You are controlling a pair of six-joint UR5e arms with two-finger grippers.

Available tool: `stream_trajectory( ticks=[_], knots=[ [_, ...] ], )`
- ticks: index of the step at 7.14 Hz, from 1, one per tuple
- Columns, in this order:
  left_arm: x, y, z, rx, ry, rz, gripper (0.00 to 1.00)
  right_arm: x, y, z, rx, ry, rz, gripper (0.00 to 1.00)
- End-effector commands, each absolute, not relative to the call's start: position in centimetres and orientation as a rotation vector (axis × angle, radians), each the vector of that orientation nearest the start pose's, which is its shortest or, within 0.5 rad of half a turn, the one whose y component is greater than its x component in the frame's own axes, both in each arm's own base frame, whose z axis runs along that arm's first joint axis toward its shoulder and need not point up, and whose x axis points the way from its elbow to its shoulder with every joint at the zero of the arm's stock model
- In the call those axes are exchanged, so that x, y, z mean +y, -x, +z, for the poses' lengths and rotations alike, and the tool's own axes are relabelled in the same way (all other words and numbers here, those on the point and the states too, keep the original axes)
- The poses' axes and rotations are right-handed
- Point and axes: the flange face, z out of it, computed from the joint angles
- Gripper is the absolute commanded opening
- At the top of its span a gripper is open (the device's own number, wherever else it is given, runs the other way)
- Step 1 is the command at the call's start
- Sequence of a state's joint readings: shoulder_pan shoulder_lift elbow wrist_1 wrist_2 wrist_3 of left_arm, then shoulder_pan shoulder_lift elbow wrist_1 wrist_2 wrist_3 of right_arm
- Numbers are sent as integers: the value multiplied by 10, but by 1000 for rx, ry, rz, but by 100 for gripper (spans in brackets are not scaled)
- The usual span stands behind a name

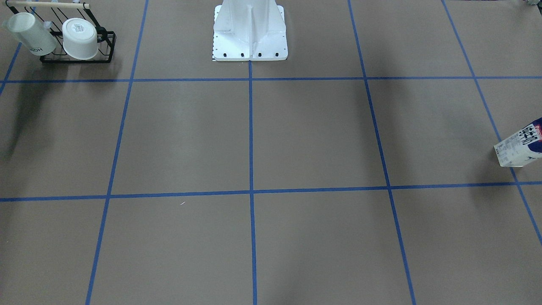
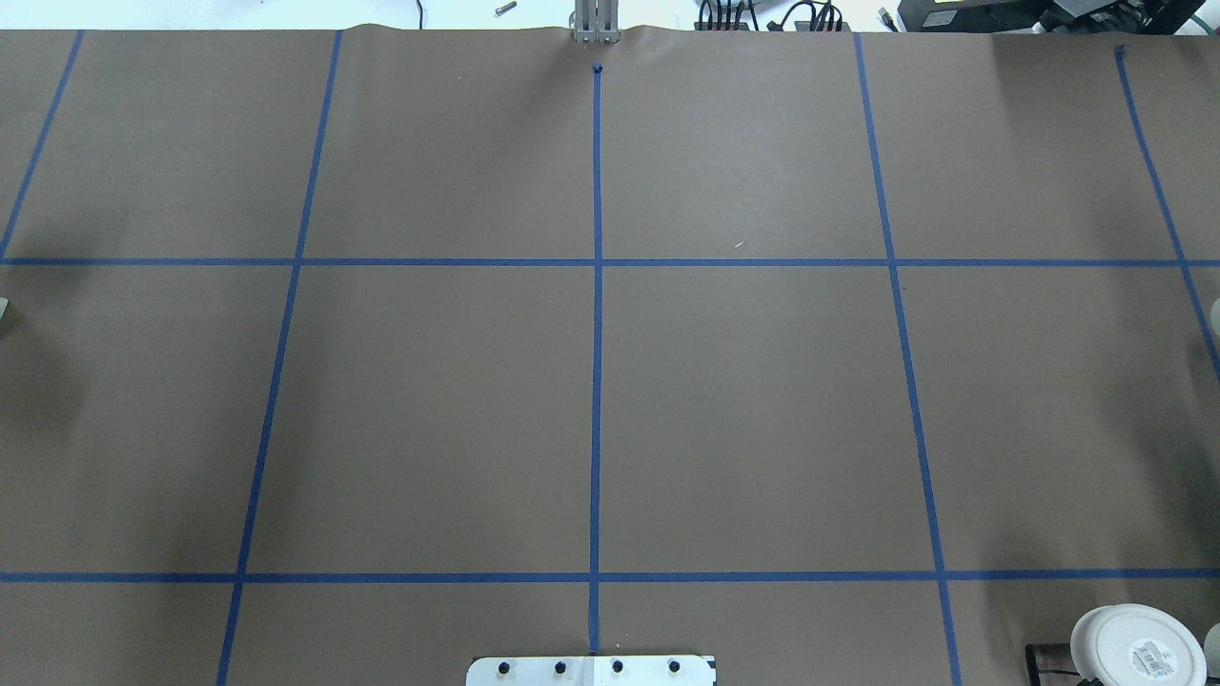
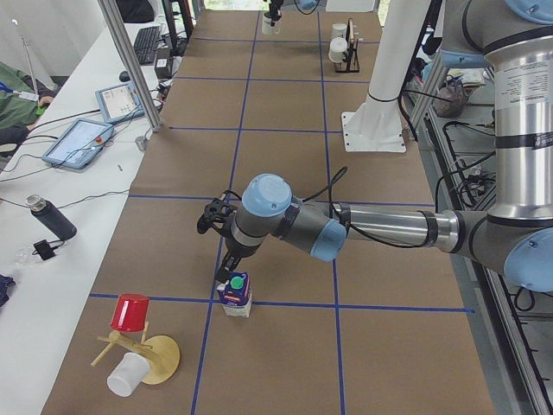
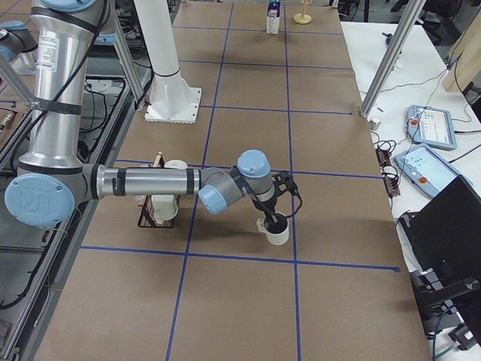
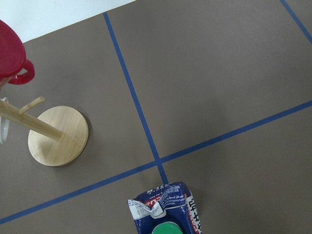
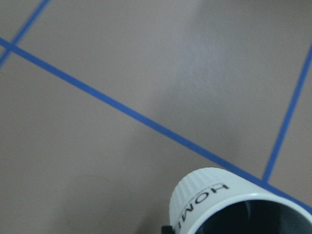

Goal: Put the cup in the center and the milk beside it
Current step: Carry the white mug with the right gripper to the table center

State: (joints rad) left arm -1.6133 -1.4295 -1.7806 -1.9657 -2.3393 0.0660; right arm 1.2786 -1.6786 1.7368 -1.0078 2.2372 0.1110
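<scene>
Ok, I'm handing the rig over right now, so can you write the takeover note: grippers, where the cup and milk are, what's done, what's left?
The left gripper hangs just over the milk; open or shut cannot be told.
The right gripper is at the rim of the cup; it is closed on it.
The milk stands upright at the table's left end, by a tape crossing. The cup is held up at the right end, out from the rack.
The center is bare.
Done: nothing placed.
Left: cup to center, milk beside it.

Cup: "HOM" visible on side. Milk: "Pascual".
</scene>
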Motion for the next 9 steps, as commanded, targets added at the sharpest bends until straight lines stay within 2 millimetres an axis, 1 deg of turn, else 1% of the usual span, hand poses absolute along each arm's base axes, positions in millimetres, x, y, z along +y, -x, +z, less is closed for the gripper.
stream_trajectory(
  ticks=[1,2,3,4,5,6,7,8,9],
  knots=[
    [-449,83,577,730,-478,198,99,-518,140,458,-955,-469,-395,0],
    [-449,83,577,730,-478,198,99,-525,204,407,-1024,-423,-356,0],
    [-449,83,577,730,-478,198,99,-531,265,349,-1056,-390,-279,0],
    [-449,83,577,730,-478,198,99,-526,329,294,-1050,-348,-215,0],
    [-449,83,579,730,-473,195,99,-509,388,256,-1004,-324,-171,0],
    [-449,83,579,731,-473,196,99,-483,441,227,-950,-319,-126,0],
    [-449,83,579,730,-473,195,99,-460,479,194,-900,-281,-104,0],
    [-449,83,580,730,-470,194,99,-431,518,159,-840,-234,-97,0],
    [-449,83,580,730,-470,194,99,-407,553,131,-789,-215,-84,0]
  ],
)
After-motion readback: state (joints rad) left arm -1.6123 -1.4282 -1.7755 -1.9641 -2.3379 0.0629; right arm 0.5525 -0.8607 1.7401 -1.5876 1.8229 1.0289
